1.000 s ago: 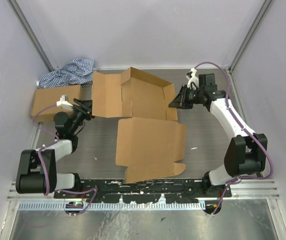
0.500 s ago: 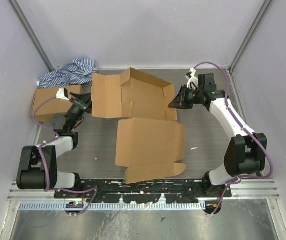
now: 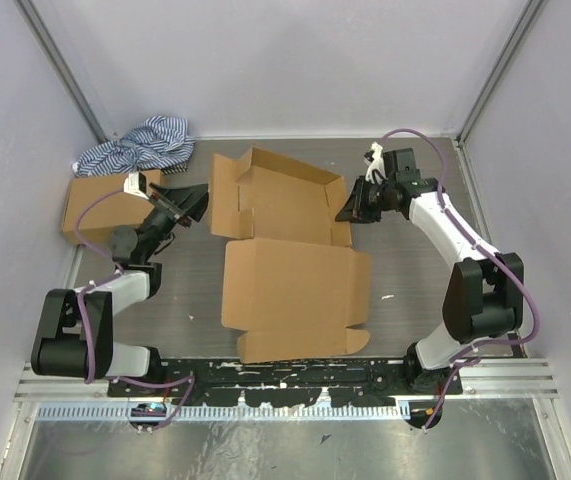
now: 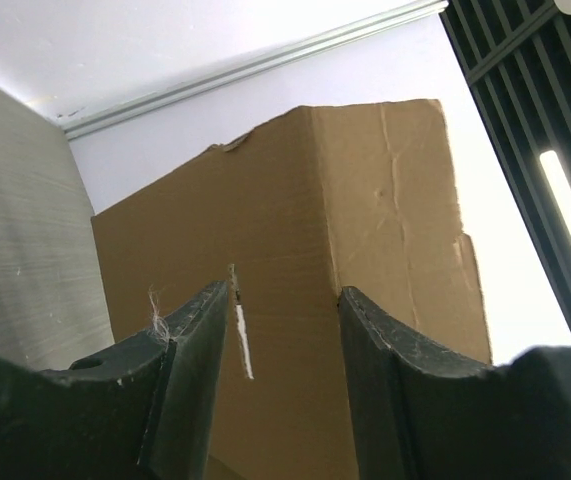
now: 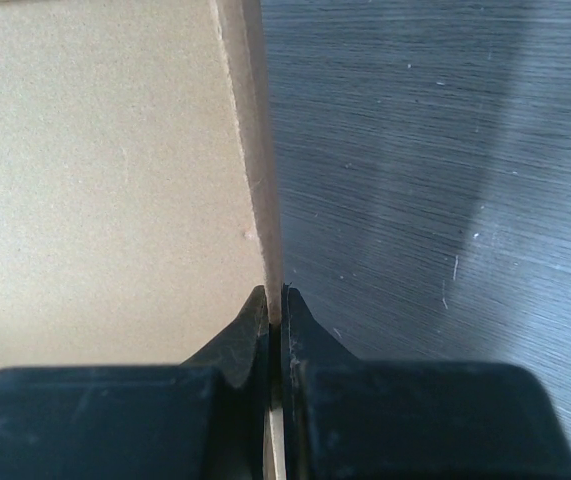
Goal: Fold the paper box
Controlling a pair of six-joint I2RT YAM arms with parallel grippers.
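The paper box (image 3: 290, 285) lies mid-table as a brown die-cut sheet, its wide lid panel flat at the front and its tray part with raised walls at the back. My left gripper (image 3: 195, 200) is open at the box's left side, against the left flap, which stands up. In the left wrist view that flap (image 4: 295, 260) fills the space just beyond the open gripper (image 4: 283, 300). My right gripper (image 3: 351, 207) is shut on the box's right side wall. The right wrist view shows the gripper (image 5: 275, 297) pinching the thin cardboard edge (image 5: 250, 150).
A smaller ready-made brown cardboard box (image 3: 100, 205) sits at the left wall behind my left arm. A blue-and-white striped cloth (image 3: 137, 145) lies in the back left corner. Grey walls enclose the table on three sides. A metal rail (image 3: 285, 375) runs along the front.
My left gripper has moved right, and the left flap has gone from lying flat to standing up. The whole box has shifted slightly left. My right gripper stays shut on the right wall.
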